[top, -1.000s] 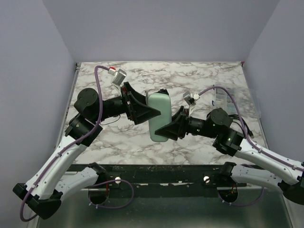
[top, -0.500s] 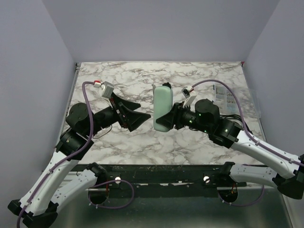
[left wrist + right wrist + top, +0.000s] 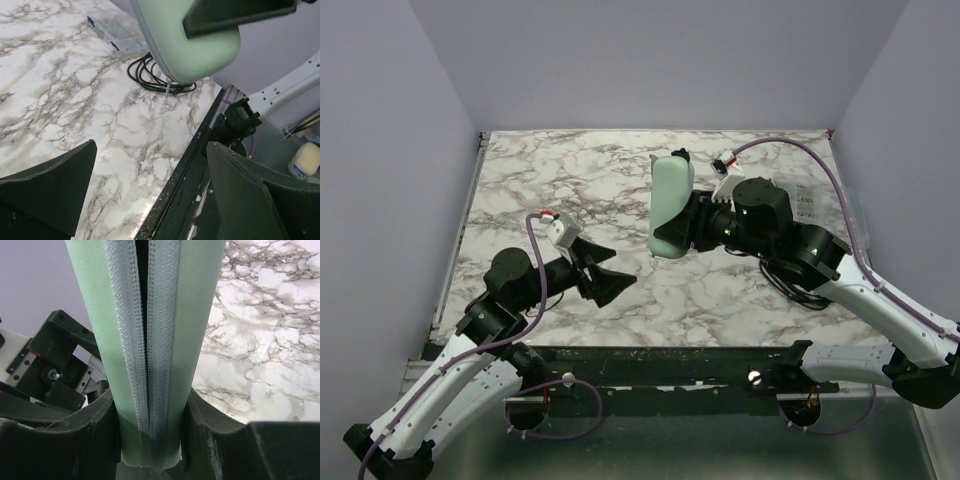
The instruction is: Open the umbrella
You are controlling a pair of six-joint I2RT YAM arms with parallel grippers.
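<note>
1. mint-green zippered case (image 3: 669,200) is clamped at its lower end by the right end effector (image 3: 682,235) and held up off the marble worktop (image 3: 550,180).
2. left end effector (image 3: 605,272) is spread wide and grips nothing, well above the worktop.
3. umbrella cannot be made out in any view.

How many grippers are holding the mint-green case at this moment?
1. The right gripper clamps the mint-green case near one end; the left gripper is open and apart from it.
</note>
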